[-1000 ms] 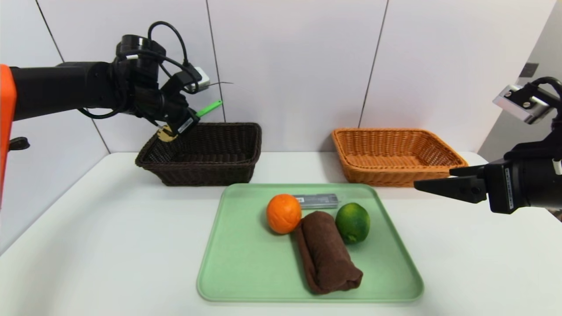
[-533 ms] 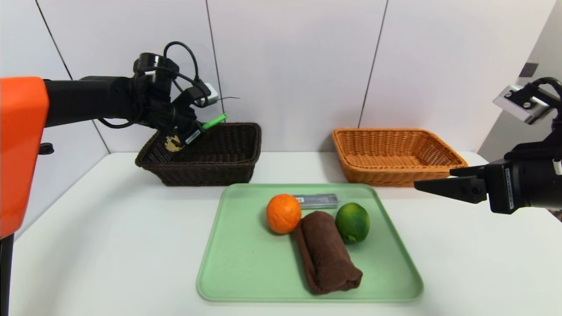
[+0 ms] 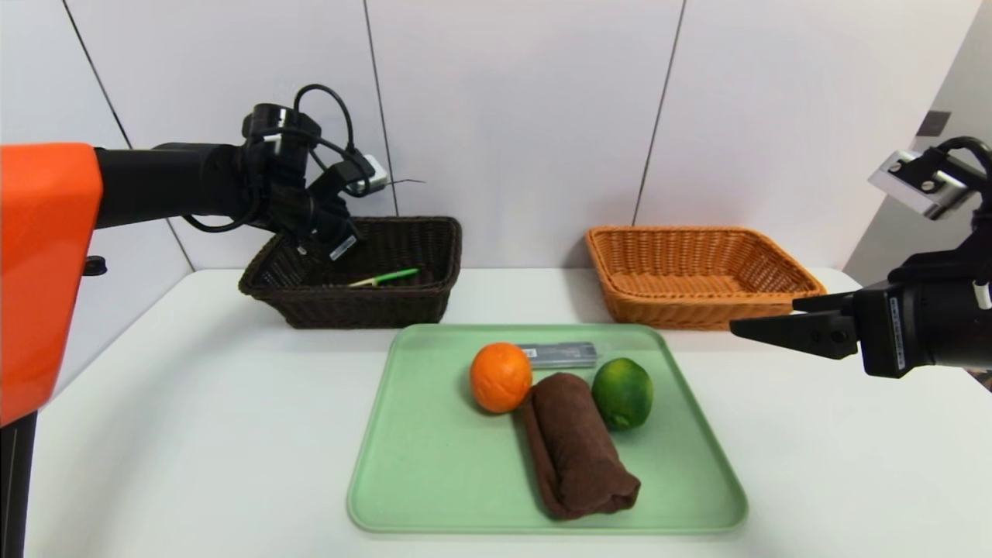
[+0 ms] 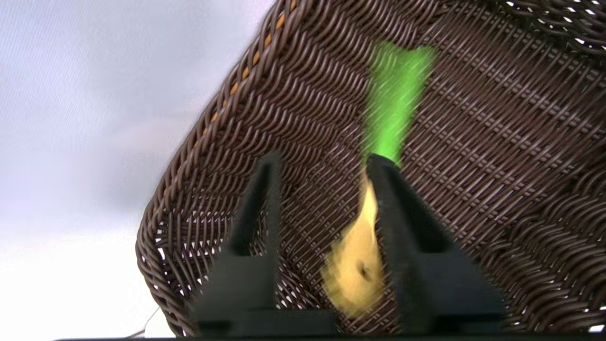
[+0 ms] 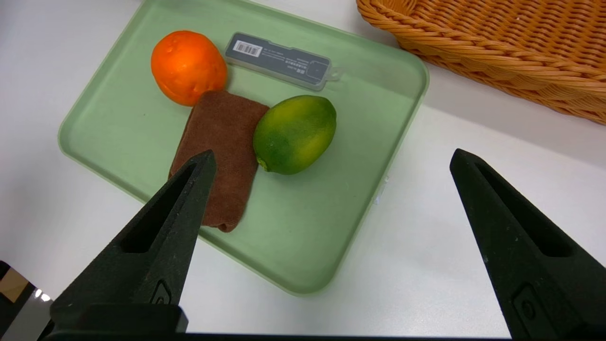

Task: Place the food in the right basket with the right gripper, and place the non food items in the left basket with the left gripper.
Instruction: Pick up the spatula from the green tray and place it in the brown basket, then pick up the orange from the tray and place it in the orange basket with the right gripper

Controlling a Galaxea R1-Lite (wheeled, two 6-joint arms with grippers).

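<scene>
A: Entry. Where is the green-and-yellow tool (image 3: 385, 277)?

B: In the dark brown basket (image 3: 434, 263), still dropping toward its floor, green end toward 3 o'clock in the head view. In the left wrist view it is a blurred green and yellow streak (image 4: 395, 104) just beside one finger; I cannot tell whether it touches that finger.

A: Left gripper (image 3: 329, 242)?

B: Over the basket's 9 o'clock end. Fingers (image 4: 258, 208) parted with a gap between them, grasping nothing.

A: Other non-food items?

B: On the green tray (image 3: 434, 465). The rolled brown towel (image 3: 577, 446) lies near the tray's centre, running from 12 toward 5 o'clock. The grey case (image 3: 559, 354) lies at the tray's 12 o'clock edge, flat, barcode label up.

A: Food?

B: The orange (image 3: 501, 377) touches the towel's far end on the 9 o'clock side. The lime (image 3: 622, 392) sits just beside the towel on the 3 o'clock side. The case lies behind both fruits.

A: Right side?

B: The orange wicker basket (image 3: 775, 267) stands at 1 o'clock from the tray, apart from it. The right gripper (image 3: 756, 329) hangs above the white table (image 3: 194, 434) at the tray's 3 o'clock, fingers (image 5: 156, 246) spread wide, holding nothing.
</scene>
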